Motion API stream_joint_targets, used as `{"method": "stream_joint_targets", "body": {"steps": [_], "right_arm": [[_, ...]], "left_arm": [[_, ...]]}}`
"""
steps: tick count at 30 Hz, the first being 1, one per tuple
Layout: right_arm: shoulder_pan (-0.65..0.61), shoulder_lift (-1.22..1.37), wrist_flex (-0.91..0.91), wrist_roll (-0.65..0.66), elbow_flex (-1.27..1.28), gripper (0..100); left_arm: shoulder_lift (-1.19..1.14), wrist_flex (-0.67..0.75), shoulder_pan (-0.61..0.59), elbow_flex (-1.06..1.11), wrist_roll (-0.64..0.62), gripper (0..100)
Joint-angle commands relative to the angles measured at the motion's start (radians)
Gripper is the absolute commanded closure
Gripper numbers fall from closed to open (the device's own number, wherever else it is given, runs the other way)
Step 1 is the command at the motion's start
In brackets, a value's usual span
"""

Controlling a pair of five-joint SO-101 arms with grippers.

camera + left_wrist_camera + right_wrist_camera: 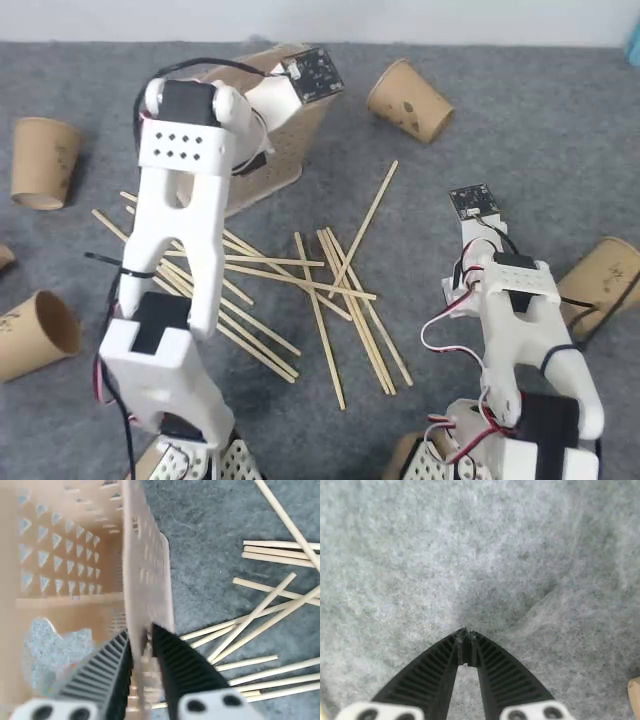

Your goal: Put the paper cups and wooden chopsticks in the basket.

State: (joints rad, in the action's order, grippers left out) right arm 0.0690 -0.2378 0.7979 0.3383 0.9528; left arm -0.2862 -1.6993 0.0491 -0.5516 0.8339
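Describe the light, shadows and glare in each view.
High view: even light, only soft shadows beside the paper cups on the grey mat, no glare. Left wrist view: the holes of the basket show pale against its shaded inside, and the left claw pinches its wall. Right wrist view: a dim shadow lies on the mat just ahead of the shut right claw.
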Motion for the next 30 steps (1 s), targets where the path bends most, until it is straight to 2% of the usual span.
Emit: {"method": "stream_joint_targets", "body": {"steps": [1,9,13,18,24,30], "right_arm": [[-0.007,-0.042,-0.016,0.009,0.0,99.1],[-0.007,-0.041,-0.016,0.009,0.0,99.1],[-0.007,-0.041,-0.016,0.009,0.0,99.1],[-0.007,-0.041,-0.016,0.009,0.0,99.1],[-0.007,-0.041,-0.013,0.011,0.0,99.1],[-0.008,-0.041,-0.01,0.015,0.0,99.1]], "left_arm": [[0.026,0.018,-0.031,-0.028,-0.012,84],[0.026,-0.054,-0.087,-0.217,-0.02,83],[0.025,-0.054,-0.078,-0.354,-0.126,83],[0.009,-0.029,-0.008,-0.45,-0.362,83],[-0.089,0.123,0.025,-0.456,-0.779,83],[-0.204,0.227,0.041,-0.458,-0.999,83]]}}
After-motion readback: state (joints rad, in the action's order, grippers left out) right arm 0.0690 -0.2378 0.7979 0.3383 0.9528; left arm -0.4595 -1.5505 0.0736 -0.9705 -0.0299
